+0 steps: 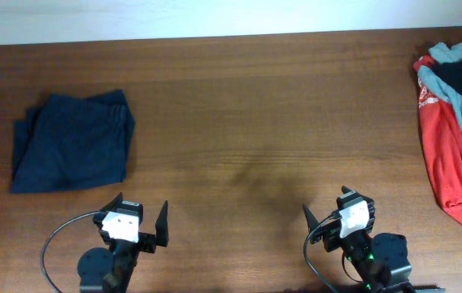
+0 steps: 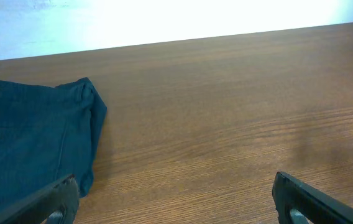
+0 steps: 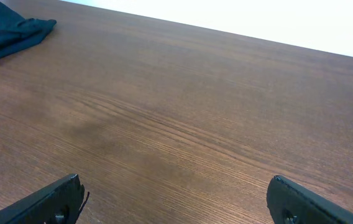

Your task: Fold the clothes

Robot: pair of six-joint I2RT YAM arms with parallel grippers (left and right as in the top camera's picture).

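The dark navy-blue garment [image 1: 72, 141] lies folded into a compact rectangle at the left of the wooden table. It also shows in the left wrist view [image 2: 30, 140] and, as a corner, in the right wrist view [image 3: 5, 34]. My left gripper [image 1: 139, 221] is open and empty near the front edge, just in front of the garment and to its right. In its wrist view the left gripper's fingers [image 2: 175, 200] stand wide apart. My right gripper [image 1: 338, 221] is open and empty at the front right; its fingers [image 3: 175, 199] are over bare wood.
A pile of other clothes lies at the far right edge: a red garment with white print [image 1: 443, 146], a light grey-blue garment [image 1: 459, 89] and dark cloth. The wooden table [image 1: 255, 106] ends at a white wall at the back.
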